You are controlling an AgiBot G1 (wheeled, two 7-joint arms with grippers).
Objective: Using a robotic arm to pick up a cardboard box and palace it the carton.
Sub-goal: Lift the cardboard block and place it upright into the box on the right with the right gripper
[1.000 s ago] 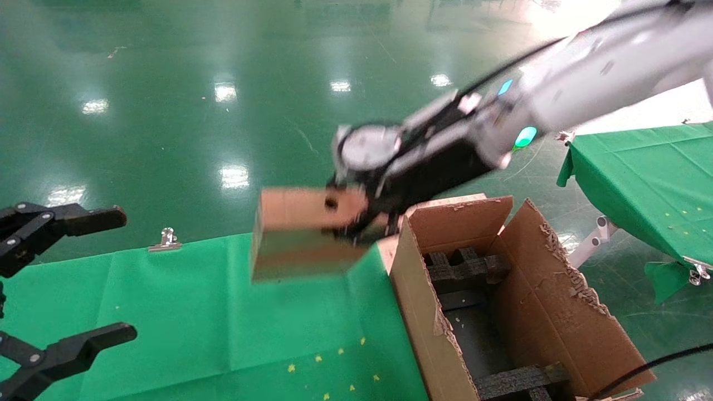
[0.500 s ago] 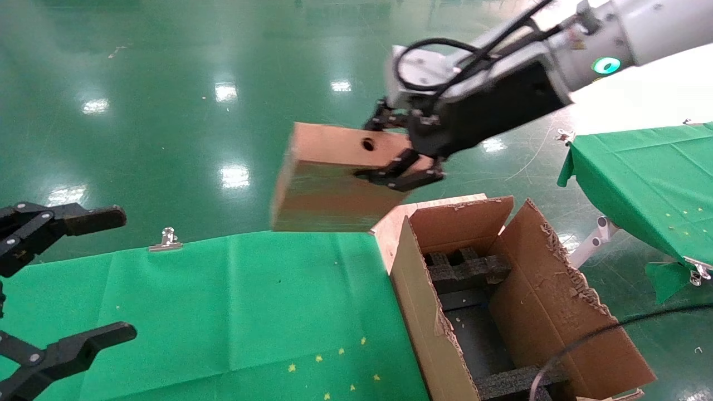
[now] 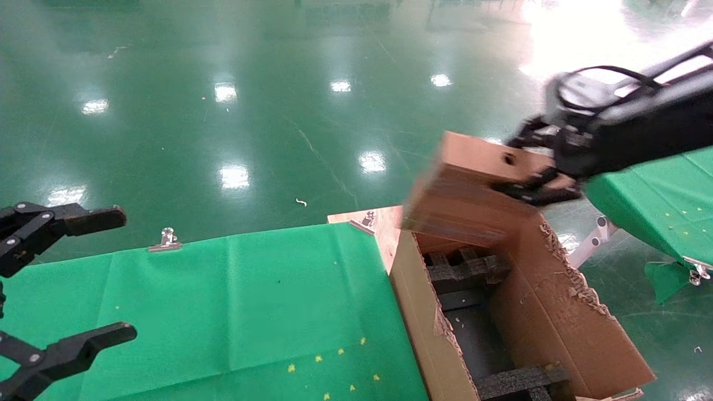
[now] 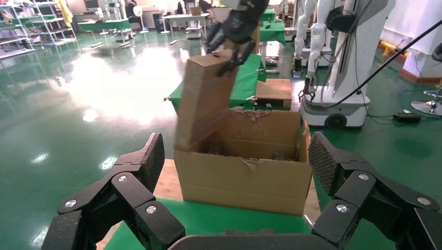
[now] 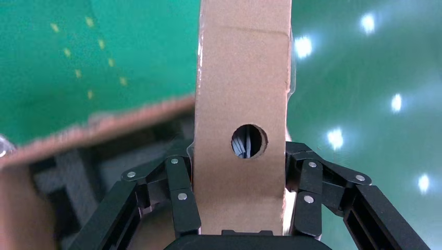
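Head view: our right gripper [image 3: 537, 177] is clamped on the box [image 3: 473, 192] at right of centre, hanging over the carton's [image 3: 518, 312] far end. Left gripper [image 3: 72, 278] sits at the left edge, fingers spread, holding nothing.

Left wrist view: the box [image 4: 205, 99] is tilted above the carton [image 4: 242, 179], mid-frame.

Right wrist view: fingers [image 5: 180, 195] squeeze both sides of the box [image 5: 244, 94], round hole [image 5: 249, 141] facing us.
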